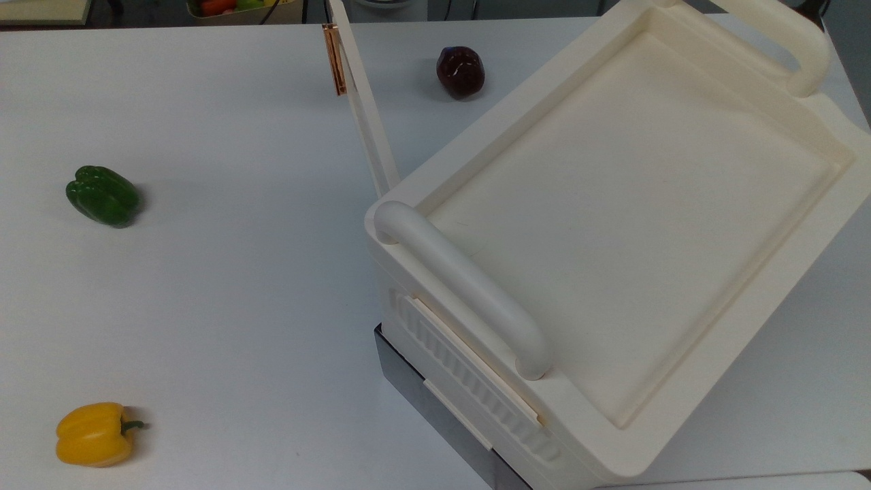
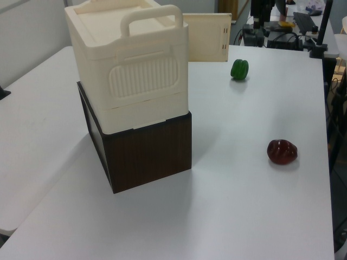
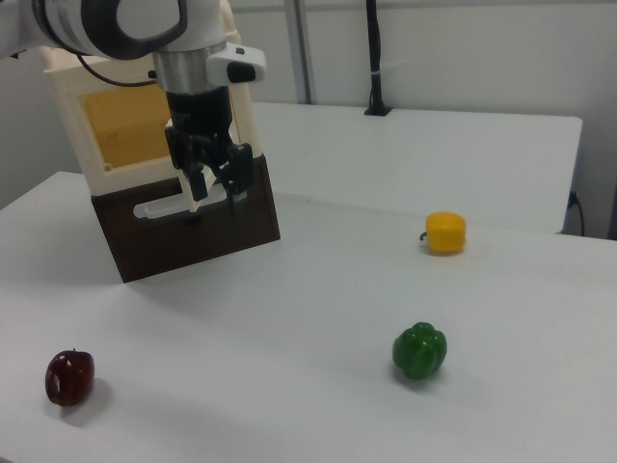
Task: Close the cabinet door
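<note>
Cream plastic cabinet door (image 1: pixel 364 112), thin and flat, stands open.

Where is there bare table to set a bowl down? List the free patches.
Widest free patch in the top view: the table between the green pepper, the yellow pepper and the cabinet. A smaller one lies between green pepper and open cabinet door. Crowded: between door and cabinet, where the dark red fruit sits; in the right view the hand hangs in front of the cabinet.
</note>
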